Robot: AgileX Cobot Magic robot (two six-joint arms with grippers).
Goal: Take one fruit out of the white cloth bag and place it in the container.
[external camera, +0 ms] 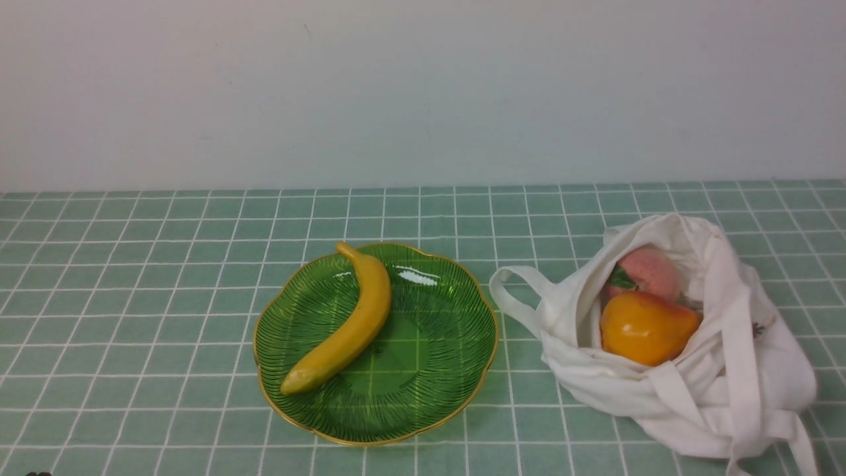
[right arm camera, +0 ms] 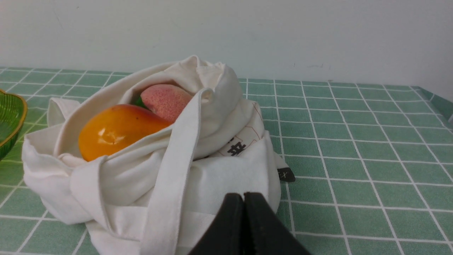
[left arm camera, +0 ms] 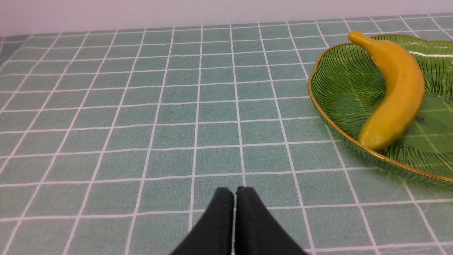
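Note:
The yellow banana (external camera: 350, 320) (left arm camera: 393, 90) lies across the left half of the green dish with the gold rim (external camera: 456, 344) (left arm camera: 339, 85). The white cloth bag (external camera: 727, 383) (right arm camera: 219, 177) slumps open to the right of the dish. Neither arm shows in the front view. My left gripper (left arm camera: 234, 193) is shut and empty, low over the cloth, well short of the dish. My right gripper (right arm camera: 244, 198) is shut and empty too, just in front of the bag's side.
An orange pear-shaped fruit (external camera: 644, 327) (right arm camera: 116, 129) and a pink peach (external camera: 651, 271) (right arm camera: 166, 101) rest inside the bag's mouth. A strap loop (external camera: 519, 294) reaches toward the dish. The green checked tablecloth (external camera: 132, 317) ends at a pale wall behind.

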